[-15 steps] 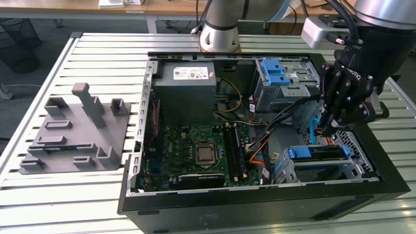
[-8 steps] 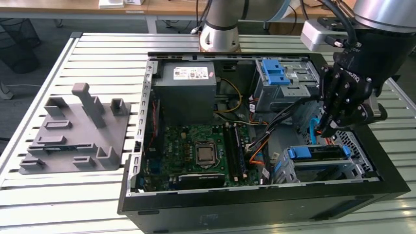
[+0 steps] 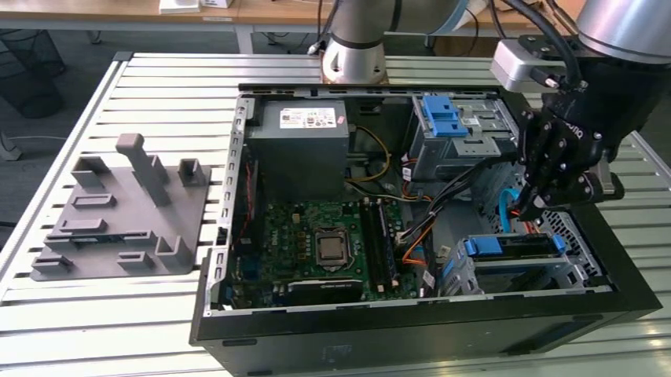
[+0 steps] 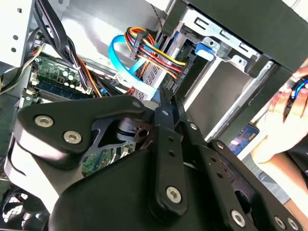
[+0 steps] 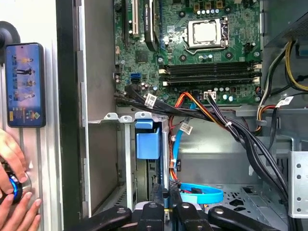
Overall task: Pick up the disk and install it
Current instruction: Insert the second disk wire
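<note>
We see a robotics lab or workshop, an opened computer case on a slatted aluminium table, grey fixture block, desks behind.

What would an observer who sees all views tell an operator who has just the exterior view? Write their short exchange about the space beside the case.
Operator: The hand hangs over the case. Is anything outside the wall there?
Observer: Yes. In the first wrist view a person's hand rests on the table by the case.
Operator: Anything else there?
Observer: A phone lies flat on the table, screen lit, along the same wall.
</note>
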Available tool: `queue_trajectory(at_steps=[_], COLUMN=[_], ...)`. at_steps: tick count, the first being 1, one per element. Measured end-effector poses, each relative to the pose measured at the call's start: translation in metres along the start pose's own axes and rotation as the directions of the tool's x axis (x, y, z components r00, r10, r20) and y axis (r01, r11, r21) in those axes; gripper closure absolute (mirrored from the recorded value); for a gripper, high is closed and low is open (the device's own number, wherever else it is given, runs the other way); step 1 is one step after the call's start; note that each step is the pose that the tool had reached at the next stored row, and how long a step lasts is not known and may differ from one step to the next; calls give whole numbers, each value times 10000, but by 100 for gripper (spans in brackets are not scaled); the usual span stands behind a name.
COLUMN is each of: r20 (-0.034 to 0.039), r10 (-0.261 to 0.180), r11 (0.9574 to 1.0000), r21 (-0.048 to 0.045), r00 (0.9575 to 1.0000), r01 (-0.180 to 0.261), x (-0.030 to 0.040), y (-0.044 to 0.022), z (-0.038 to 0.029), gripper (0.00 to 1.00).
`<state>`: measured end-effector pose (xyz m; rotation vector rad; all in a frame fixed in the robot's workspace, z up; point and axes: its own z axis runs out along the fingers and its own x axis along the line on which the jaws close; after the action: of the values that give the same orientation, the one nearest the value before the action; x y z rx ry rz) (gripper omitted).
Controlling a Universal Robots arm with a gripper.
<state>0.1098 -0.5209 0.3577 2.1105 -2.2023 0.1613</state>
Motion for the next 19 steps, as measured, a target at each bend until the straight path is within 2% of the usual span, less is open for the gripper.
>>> queue_trajectory(at_steps=[5, 11, 12, 13, 15, 16, 18, 19], r20=[57, 72, 164, 343, 644, 743, 874, 899], r10=[0, 6, 6, 9, 12, 13, 20, 23], r11=[10000, 10000, 10000, 10000, 10000, 10000, 10000, 10000], r21=[-3, -5, -10, -18, -31, -36, -42, -44], r00=[10000, 10000, 9999, 9994, 9979, 9972, 9962, 9960], r01=[0, -6, -6, -8, -10, -11, -16, -19], x=[67, 87, 88, 88, 91, 96, 110, 123], y=[-3, -3, -2, -2, -2, -2, -1, 0], z=[80, 92, 94, 94, 94, 95, 103, 108], gripper=[83, 83, 83, 83, 83, 83, 83, 83])
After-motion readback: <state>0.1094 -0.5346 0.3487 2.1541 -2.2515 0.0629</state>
